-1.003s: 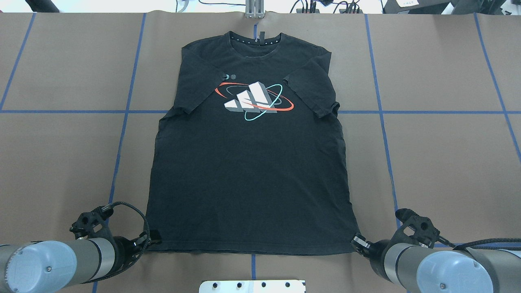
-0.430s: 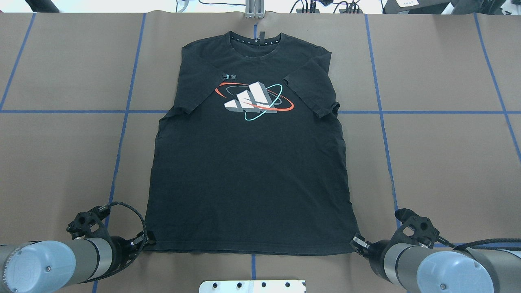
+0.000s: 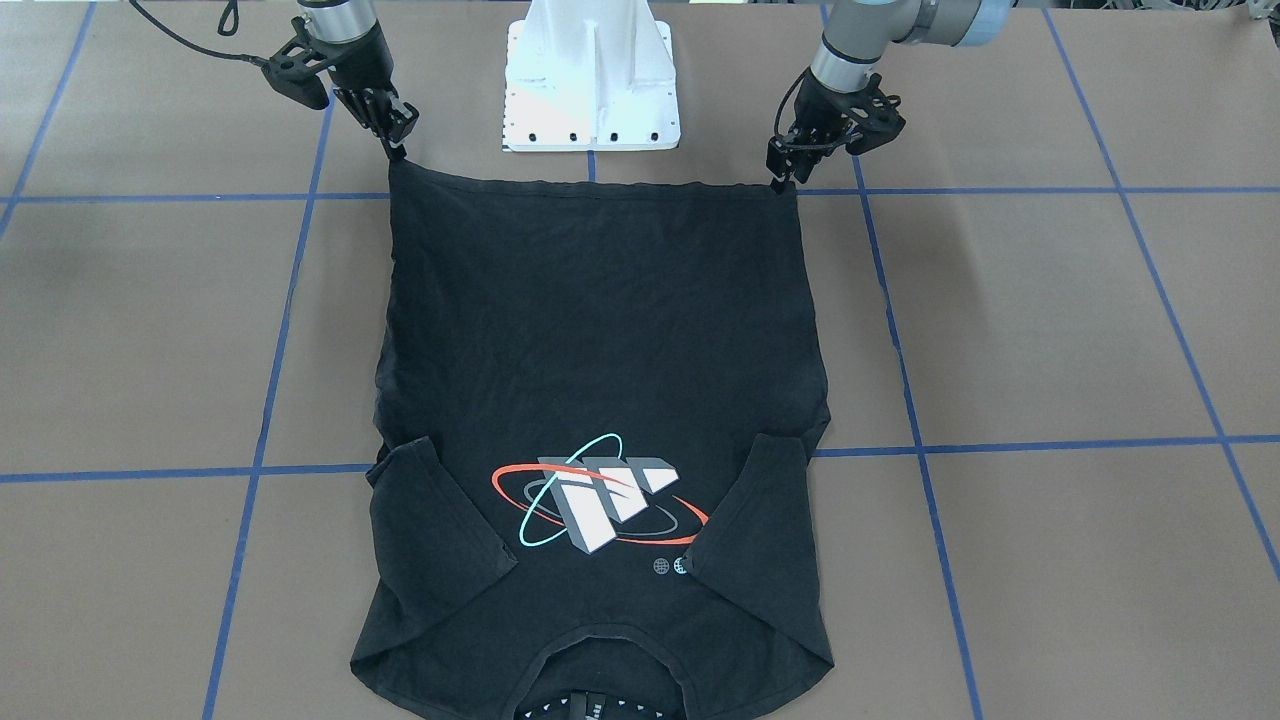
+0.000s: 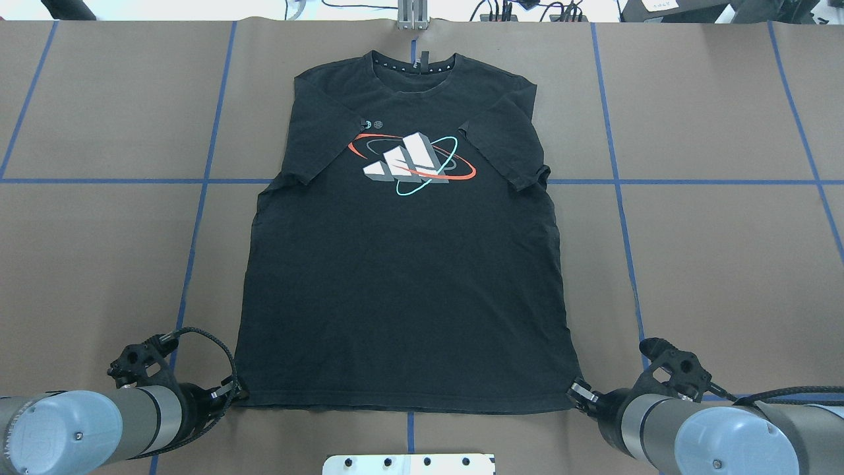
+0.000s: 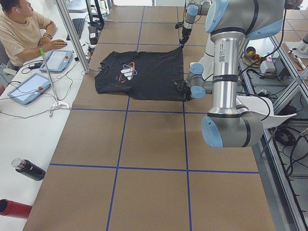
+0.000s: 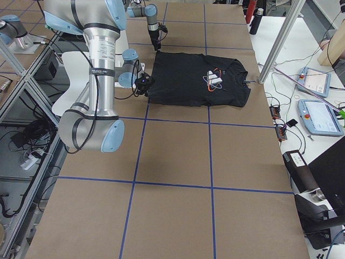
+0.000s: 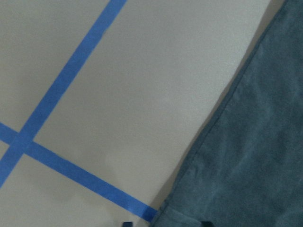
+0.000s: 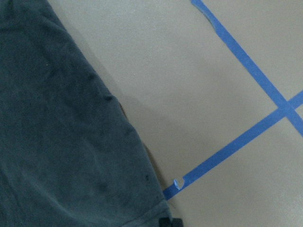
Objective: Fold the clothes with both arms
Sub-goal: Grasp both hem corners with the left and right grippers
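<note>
Since wrist views crop them, cannot tell grip — left gripper (image 4: pixel 240 394) | right gripper (image 4: pixel 577 388) | each at T-shirt (image 4: pixel 402 284) hem corner.

The T-shirt (image 4: pixel 402 277) lies flat on the table (image 4: pixel 712 264), collar at the far side and hem nearest the pedestal base (image 4: pixel 409 464), with the left gripper (image 4: pixel 241 394) at its left hem corner and the right gripper (image 4: pixel 579 389) at its right, each seemingly touching the cloth.
</note>
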`<action>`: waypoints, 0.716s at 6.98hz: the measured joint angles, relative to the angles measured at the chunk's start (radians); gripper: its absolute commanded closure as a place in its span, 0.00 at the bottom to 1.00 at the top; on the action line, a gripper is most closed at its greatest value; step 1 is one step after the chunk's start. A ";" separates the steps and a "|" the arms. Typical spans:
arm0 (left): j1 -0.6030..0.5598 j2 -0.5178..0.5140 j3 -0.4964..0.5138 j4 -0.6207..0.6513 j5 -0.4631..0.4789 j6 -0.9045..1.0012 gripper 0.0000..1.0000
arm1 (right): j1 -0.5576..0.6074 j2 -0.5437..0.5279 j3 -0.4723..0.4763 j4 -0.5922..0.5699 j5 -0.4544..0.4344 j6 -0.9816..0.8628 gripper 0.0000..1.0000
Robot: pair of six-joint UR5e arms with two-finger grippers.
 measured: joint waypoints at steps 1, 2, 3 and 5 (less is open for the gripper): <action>0.000 0.000 0.000 0.000 0.000 0.000 0.69 | 0.000 0.001 0.001 0.000 0.000 0.000 1.00; 0.000 0.000 0.001 0.000 0.000 -0.001 0.80 | 0.000 0.001 0.000 0.001 0.000 0.000 1.00; 0.000 0.000 0.001 0.000 0.000 -0.001 1.00 | -0.001 0.002 0.000 0.000 0.000 0.000 1.00; -0.004 0.002 -0.006 0.001 0.001 -0.002 1.00 | -0.001 0.004 -0.001 0.000 0.000 0.000 1.00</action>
